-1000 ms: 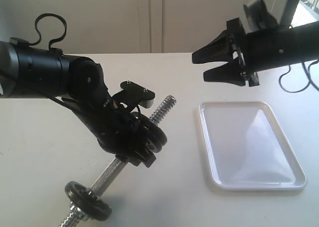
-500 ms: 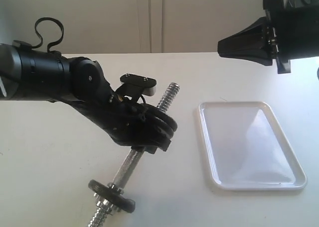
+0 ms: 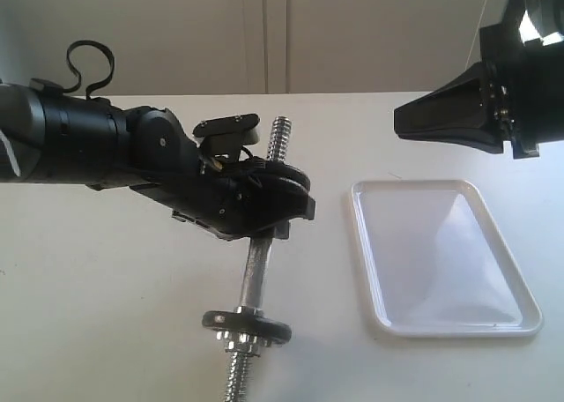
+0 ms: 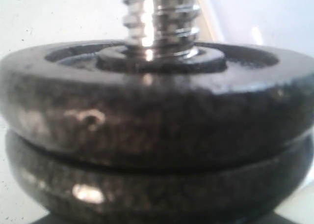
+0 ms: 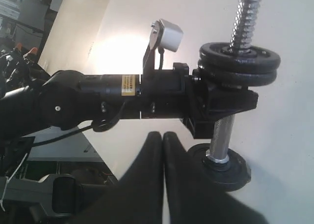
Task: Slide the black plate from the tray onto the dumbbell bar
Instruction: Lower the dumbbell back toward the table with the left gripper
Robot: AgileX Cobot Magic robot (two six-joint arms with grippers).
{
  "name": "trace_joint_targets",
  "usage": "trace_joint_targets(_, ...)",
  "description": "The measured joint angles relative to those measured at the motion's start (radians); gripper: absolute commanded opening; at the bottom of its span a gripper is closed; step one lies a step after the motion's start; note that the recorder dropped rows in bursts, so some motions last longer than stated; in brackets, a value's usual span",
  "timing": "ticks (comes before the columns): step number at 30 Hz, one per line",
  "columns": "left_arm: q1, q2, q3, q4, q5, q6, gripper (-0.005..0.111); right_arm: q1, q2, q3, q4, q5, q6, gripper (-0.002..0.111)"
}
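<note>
Our left gripper (image 5: 222, 106) clamps the shiny steel dumbbell bar (image 5: 245, 13); our right gripper (image 5: 163, 140) is closed, empty. The round black iron plate (image 5: 257, 57) looks heavy, so we'd hold its rim.

The left arm (image 3: 79, 142) is matt black, built of thick round segments, with a pale grey band on the thickest one; a thin black cable (image 3: 91, 56) loops off it; small bright screws (image 5: 58, 107) dot the rounded joint; a yellow label (image 5: 128, 85) with dark print sits on the forearm; a black bracket (image 3: 227, 126) carries a white, round-cornered block (image 5: 170, 35); the right gripper (image 5: 162, 135) has two long, smooth black fingers (image 5: 142, 182) tapering to blunt tips.
</note>
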Motion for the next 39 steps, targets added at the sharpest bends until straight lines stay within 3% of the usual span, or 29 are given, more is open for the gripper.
trace_joint_targets(18, 0.000, 0.114, -0.002, -0.086, -0.126, -0.118, 0.000, 0.000, -0.008, 0.016, -0.006, 0.000, -0.015, 0.000)
trace_joint_targets(39, -0.005, 0.169, -0.005, -0.119, -0.238, -0.138, 0.000, 0.000, -0.008, 0.016, -0.006, 0.000, -0.022, 0.000)
